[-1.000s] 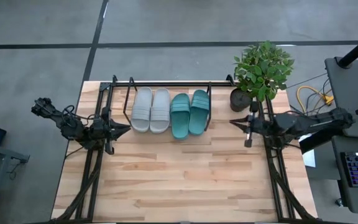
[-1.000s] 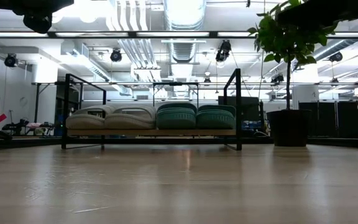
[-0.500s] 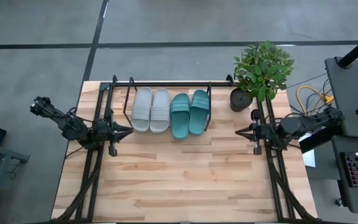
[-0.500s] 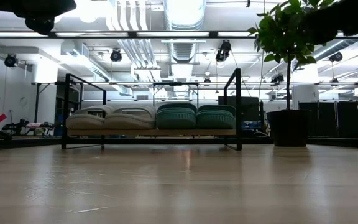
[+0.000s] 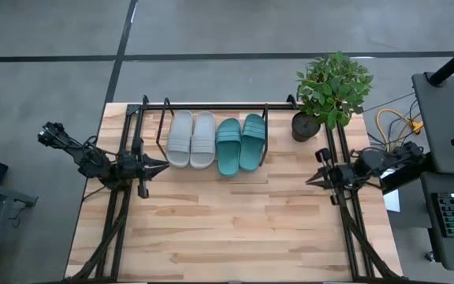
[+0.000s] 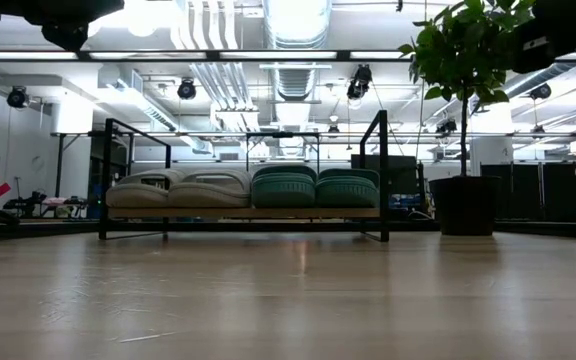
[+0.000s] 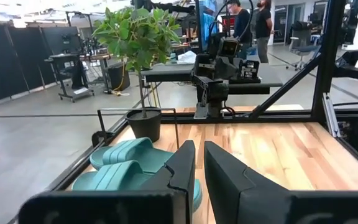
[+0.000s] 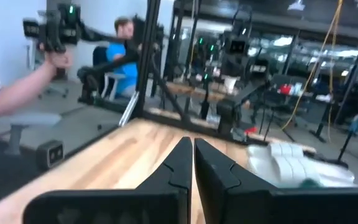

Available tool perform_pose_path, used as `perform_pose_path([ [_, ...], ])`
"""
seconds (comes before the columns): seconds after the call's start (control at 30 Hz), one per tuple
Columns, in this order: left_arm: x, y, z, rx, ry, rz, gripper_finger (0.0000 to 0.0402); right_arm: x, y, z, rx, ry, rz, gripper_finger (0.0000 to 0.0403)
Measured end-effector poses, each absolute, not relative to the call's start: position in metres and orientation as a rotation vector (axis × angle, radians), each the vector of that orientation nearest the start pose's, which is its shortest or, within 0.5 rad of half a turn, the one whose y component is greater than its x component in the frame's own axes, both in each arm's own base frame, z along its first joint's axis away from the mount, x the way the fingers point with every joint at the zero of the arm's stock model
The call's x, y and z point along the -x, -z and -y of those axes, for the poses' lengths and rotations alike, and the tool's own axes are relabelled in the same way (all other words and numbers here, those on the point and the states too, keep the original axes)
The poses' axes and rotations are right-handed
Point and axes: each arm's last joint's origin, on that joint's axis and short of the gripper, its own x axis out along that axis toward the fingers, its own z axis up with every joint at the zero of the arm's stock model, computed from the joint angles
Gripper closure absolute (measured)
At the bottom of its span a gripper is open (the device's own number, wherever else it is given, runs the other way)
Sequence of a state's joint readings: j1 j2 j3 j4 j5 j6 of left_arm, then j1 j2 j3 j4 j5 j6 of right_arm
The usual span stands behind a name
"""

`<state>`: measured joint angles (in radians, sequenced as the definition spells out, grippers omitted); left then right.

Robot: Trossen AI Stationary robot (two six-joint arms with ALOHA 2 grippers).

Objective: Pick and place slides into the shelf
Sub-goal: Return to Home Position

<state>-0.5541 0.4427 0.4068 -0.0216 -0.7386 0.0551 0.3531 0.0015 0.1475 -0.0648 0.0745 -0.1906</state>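
Grey slides and teal slides sat on the far shelf; right gripper had withdrawn rightward, left gripper waited at left, both with fingers nearly together, empty; placement judged complete

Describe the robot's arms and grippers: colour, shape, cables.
Both arms are black, slim, jointed links; the left arm shows cable loops at its elbow. The left gripper and right gripper each end in two flat, matte black fingers tapering to points. Faint markings show on the finger mounts.
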Motion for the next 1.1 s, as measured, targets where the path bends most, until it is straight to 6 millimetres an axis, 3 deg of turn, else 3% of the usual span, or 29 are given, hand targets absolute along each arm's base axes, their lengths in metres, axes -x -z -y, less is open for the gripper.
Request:
perform_pose_path([
  [0.3,-0.109,-0.265,0.045,-0.141,-0.183,-0.040,0.0382,-0.091,-0.187,-0.026,0.158,-0.187,0.150,0.0394],
  [0.5,-0.108,-0.265,0.044,-0.185,-0.183,-0.038,0.0382,-0.093,-0.188,-0.017,0.175,-0.117,0.152,0.0394],
  [0.8,-0.108,-0.265,0.044,-0.216,-0.181,-0.042,0.0382,-0.097,-0.169,-0.006,0.102,-0.073,0.041,0.0394],
  [0.97,-0.110,-0.254,0.046,-0.278,-0.128,-0.066,0.0382,-0.097,-0.172,-0.004,0.104,-0.053,0.070,0.0394],
  [1.1,-0.109,-0.239,0.050,-0.261,0.028,-0.024,0.0382,-0.098,-0.172,-0.004,0.105,-0.053,0.065,0.0394],
])
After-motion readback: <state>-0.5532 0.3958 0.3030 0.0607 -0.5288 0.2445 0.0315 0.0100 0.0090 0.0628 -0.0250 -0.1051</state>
